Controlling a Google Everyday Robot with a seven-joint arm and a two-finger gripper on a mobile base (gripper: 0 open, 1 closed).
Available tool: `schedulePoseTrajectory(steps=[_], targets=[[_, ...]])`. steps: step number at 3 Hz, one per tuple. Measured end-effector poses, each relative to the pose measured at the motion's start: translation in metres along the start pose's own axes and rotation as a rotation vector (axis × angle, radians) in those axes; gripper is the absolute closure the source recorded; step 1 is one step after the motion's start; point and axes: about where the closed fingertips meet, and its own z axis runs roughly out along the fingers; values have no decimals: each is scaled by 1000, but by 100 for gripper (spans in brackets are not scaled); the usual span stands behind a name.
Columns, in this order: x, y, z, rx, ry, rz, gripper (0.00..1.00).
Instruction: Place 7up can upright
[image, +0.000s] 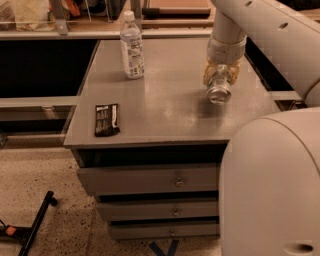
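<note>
The 7up can (219, 91) is tipped on its side at the right of the grey cabinet top (170, 110), with its shiny silver end facing the camera. My gripper (220, 76) comes down from the arm above and is shut on the can, its yellowish fingers (207, 75) against both sides. The can seems to be held just off the surface, with a faint shadow below it. The can's far end is hidden by the gripper.
A clear plastic water bottle (132, 46) with a white cap stands at the back left of the top. A black snack packet (107, 119) lies near the front left edge. Drawers (175, 180) are below. My own body (270, 190) fills the lower right.
</note>
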Motion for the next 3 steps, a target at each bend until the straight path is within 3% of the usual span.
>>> schedulePoseTrajectory(steps=[1,2,3], targets=[[1,10,-32,-130,-74,-107,100],[17,8,-74,-288,-208,-241,100],[26,4,-66,-339,-262,-298,100]])
